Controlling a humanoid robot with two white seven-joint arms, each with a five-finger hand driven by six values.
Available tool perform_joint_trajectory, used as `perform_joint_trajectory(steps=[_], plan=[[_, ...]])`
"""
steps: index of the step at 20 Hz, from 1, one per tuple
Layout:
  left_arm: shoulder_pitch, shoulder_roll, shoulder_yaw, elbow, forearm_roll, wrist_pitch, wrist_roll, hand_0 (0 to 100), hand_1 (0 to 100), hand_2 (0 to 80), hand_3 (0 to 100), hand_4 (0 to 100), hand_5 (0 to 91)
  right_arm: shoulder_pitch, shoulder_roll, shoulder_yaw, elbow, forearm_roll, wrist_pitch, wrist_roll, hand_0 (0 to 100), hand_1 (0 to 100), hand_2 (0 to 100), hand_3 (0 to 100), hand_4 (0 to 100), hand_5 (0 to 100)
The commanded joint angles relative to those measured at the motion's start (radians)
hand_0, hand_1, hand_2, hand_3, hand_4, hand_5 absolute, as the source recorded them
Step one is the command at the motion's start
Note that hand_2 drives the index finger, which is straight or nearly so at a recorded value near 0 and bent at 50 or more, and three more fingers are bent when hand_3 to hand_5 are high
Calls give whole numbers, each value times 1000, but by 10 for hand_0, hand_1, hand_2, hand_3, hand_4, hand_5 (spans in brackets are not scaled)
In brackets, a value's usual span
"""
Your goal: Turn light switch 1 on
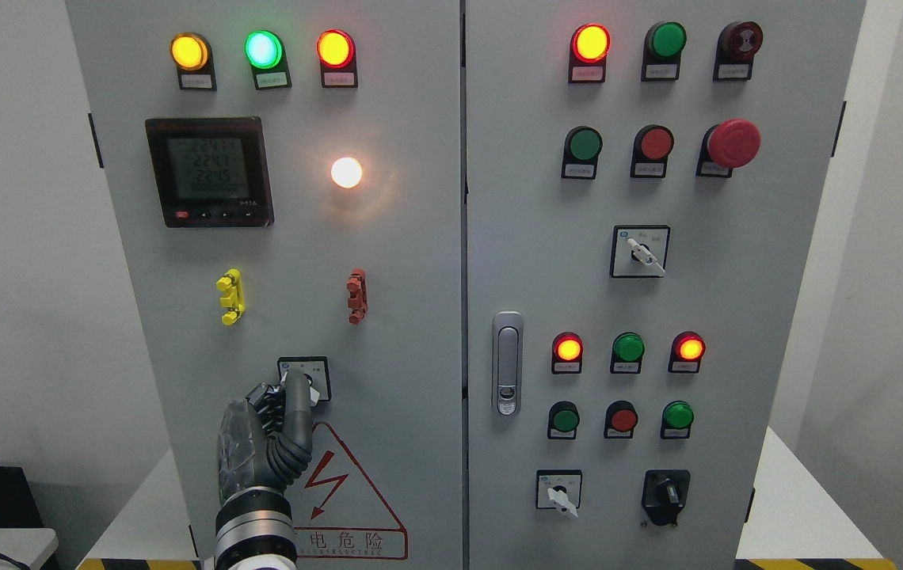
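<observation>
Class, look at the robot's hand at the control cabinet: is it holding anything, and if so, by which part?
The left hand has its fingertips at the knob of the small rotary switch on the left door. Whether they actually pinch the knob or only touch it cannot be told.

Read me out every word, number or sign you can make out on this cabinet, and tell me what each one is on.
"电危险", first character hidden by the left hand: along the bottom of the red lightning-bolt warning triangle.
Roughly "2245": digits on the meter display, too blurred to trust.
Small plates under the lamps, e.g. the green lamp: too small to read.
Markings on the selector switch plate: unreadable.
</observation>
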State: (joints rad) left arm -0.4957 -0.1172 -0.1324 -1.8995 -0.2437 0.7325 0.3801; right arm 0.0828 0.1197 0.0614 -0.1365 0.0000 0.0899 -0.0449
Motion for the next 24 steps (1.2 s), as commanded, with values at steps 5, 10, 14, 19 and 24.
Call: perform_joint_trajectory(steps=[5, 10, 14, 19, 24], plan=[[0, -1, 2, -1, 0, -1, 2, 685, 149, 506, 819, 848, 839, 0, 0, 0, 0, -18, 1, 0, 120, 389, 0, 0, 0, 0], [0, -1, 2, -1, 0, -1, 3, 663, 115, 502, 817, 848, 839, 0, 0, 0, 0, -17, 1, 0, 120, 389, 0, 0, 0, 0], [0, -1, 2, -1, 0, -1, 3, 608, 100, 503, 817, 847, 839, 0, 0, 0, 0, -18, 1, 0, 120, 389, 0, 0, 0, 0], [2, -1, 2, -3, 0, -1, 3, 538, 90, 509, 816, 846, 839, 0, 0, 0, 0, -18, 1, 0, 120, 389, 0, 0, 0, 0], [2, -1, 4, -1, 0, -2, 3, 496, 80, 517, 817, 846, 839, 0, 0, 0, 0, -17, 1, 0, 120, 389, 0, 0, 0, 0]])
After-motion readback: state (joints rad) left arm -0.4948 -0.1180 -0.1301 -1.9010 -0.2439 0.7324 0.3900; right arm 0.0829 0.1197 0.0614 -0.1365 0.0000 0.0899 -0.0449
